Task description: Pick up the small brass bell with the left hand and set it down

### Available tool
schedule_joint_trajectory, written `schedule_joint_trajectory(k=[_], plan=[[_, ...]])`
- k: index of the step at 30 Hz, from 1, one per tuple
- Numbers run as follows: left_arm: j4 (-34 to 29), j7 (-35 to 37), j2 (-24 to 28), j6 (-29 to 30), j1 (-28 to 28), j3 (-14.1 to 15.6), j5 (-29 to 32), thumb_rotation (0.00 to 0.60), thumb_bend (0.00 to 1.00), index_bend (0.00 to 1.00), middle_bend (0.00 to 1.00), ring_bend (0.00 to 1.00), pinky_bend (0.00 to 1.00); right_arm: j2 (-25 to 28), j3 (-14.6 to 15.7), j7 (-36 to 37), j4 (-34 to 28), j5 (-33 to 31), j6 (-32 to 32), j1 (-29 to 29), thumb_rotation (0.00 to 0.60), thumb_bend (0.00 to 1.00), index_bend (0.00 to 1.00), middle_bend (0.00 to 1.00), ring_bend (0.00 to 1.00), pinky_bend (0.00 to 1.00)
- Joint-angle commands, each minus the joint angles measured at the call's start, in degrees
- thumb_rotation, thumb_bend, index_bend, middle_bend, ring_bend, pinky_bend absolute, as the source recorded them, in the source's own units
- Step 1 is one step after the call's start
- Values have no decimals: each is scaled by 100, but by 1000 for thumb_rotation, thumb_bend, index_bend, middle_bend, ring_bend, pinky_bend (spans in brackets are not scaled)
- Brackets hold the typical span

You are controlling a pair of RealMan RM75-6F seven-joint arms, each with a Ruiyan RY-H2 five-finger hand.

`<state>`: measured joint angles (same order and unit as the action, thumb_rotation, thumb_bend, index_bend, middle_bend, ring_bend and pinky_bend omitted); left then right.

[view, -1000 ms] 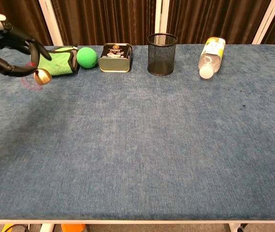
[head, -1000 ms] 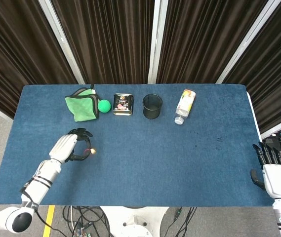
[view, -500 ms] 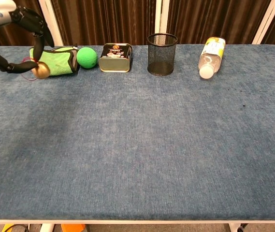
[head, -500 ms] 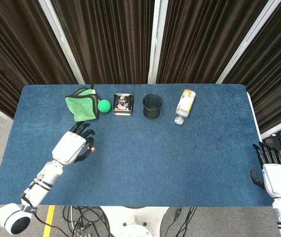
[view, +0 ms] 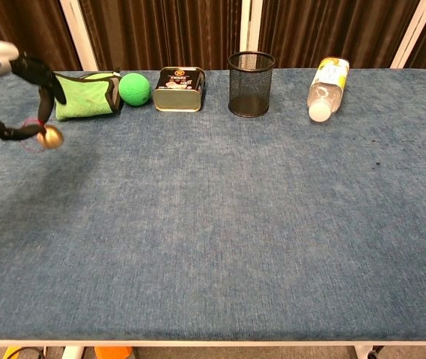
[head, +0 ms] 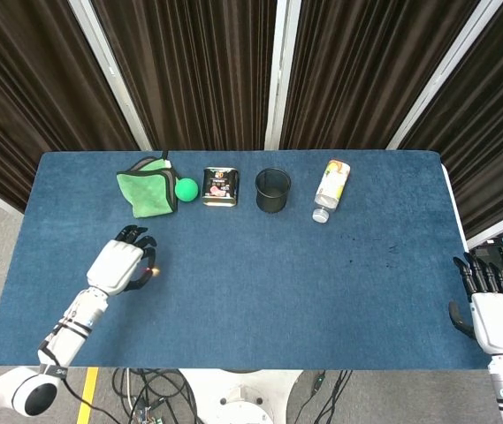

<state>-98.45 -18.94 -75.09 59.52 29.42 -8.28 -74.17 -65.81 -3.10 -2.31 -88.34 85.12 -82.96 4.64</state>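
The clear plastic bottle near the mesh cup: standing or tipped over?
Tipped over. The bottle lies on its side on the blue table, white cap toward the chest camera, right of the mesh cup.

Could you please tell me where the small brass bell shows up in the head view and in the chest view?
Head view: the small brass bell glints lower left, at the left hand fingertips.
Chest view: the bell is at the far left edge, pinched by that hand.
Shared landmark: the green cloth, just beyond the bell.

White-shelled hands, left hand (head: 120,264) and right hand (head: 491,311), black fingers (forearms white, dark-banded)
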Motion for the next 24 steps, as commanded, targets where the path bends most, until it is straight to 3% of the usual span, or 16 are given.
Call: schedule_joint_trajectory(k=[1,11,24], plan=[[357,8,-282,-42,25,138,112,600,465,629,290,117,112,14,-1,-19,-25,13,-25,-8,600,379,0,0,0,0],[1257,-107,-863,148,-5,255,222,600,465,623,289,117,112,11,7,-27,-29,16,-25,-14,600,378,0,0,0,0],[1640,-162,-1085,101,33,267,398,600,451,558,257,117,109,-6,12,3,8,12,-22,-20,600,379,0,0,0,0]])
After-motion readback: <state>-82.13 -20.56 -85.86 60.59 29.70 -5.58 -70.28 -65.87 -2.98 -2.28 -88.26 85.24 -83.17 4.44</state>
